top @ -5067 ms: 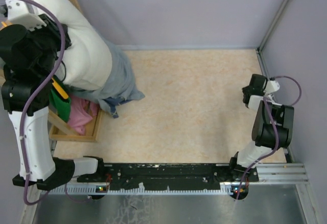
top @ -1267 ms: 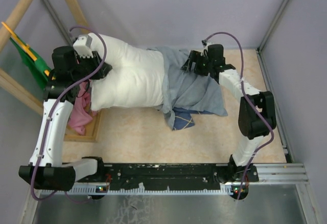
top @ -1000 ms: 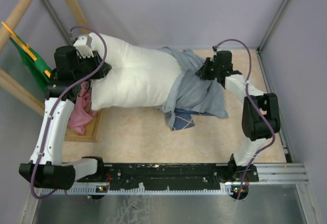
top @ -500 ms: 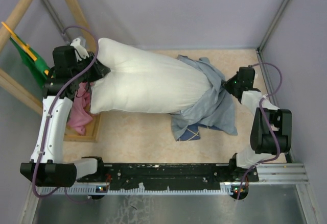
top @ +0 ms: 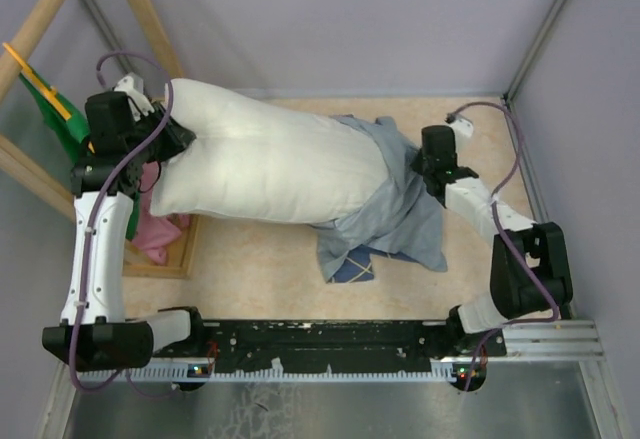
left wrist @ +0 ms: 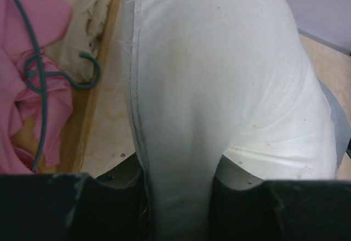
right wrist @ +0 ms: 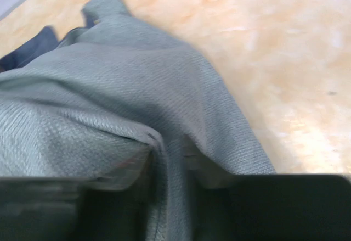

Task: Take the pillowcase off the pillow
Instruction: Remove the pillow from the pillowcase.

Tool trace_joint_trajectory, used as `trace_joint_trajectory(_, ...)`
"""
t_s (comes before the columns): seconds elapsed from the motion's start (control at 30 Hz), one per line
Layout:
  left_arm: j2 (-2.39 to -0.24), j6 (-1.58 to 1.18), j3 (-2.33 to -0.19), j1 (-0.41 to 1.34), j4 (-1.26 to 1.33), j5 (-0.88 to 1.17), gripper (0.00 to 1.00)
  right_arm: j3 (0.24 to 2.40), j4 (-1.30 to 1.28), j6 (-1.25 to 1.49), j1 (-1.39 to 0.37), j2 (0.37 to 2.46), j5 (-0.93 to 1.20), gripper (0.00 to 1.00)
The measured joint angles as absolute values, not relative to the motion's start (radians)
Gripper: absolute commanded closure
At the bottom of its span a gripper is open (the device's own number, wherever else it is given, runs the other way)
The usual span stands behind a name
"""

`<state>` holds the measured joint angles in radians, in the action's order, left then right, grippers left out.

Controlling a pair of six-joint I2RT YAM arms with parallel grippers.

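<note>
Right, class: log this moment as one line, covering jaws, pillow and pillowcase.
left jaws: shut on pillow | right jaws: opening on pillowcase | pillow: mostly bare | pillowcase: bunched over one end only

Top external: fixed, high behind the arms' base rail (top: 320, 339), looks down and forward over the whole table (top: 270, 254), far off. Left wrist: very close, faces along the pillow (left wrist: 208, 87), pink cloth (left wrist: 27, 60) at left. Right wrist: very close, angled down on pillowcase (right wrist: 109, 87) and bare table. Top view shares pillow and pink cloth with left wrist, pillowcase and table with right wrist.
</note>
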<state>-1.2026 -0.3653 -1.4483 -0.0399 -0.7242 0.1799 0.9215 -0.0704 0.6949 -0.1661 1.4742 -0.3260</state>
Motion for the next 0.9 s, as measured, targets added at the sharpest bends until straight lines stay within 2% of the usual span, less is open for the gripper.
trace_joint_trajectory(0.07, -1.195, -0.361, -1.444, -0.059, -0.715, 0.146, 1.00, 0.963, -0.074, 0.596, -0.239, 1.473, -0.345, 0.20)
trace_joint_trajectory(0.13, -1.188, -0.355, -1.444, -0.072, -0.707, 0.108, 1.00, 0.999, -0.072, 0.500, -0.284, 1.468, -0.309, 0.04)
trace_joint_trajectory(0.17, -1.184, -0.350, -1.444, -0.078, -0.702, 0.092, 1.00, 1.005, -0.066, 0.476, -0.290, 1.460, -0.274, 0.01)
trace_joint_trajectory(0.27, -1.173, -0.337, -1.443, -0.086, -0.691, 0.059, 1.00, 0.949, 0.022, 0.447, -0.237, 1.393, -0.068, 0.01)
trace_joint_trajectory(0.37, -1.165, -0.333, -1.433, -0.086, -0.676, 0.052, 1.00, 0.791, 0.162, 0.540, -0.040, 1.301, 0.128, 0.01)
trace_joint_trajectory(0.47, -1.159, -0.332, -1.412, -0.086, -0.662, 0.051, 1.00, 0.752, 0.142, 0.576, 0.089, 1.330, 0.165, 0.01)
trace_joint_trajectory(0.9, -1.159, -0.332, -1.388, -0.088, -0.628, 0.056, 1.00, 0.754, 0.016, 0.542, -0.020, 1.569, 0.265, 0.01)
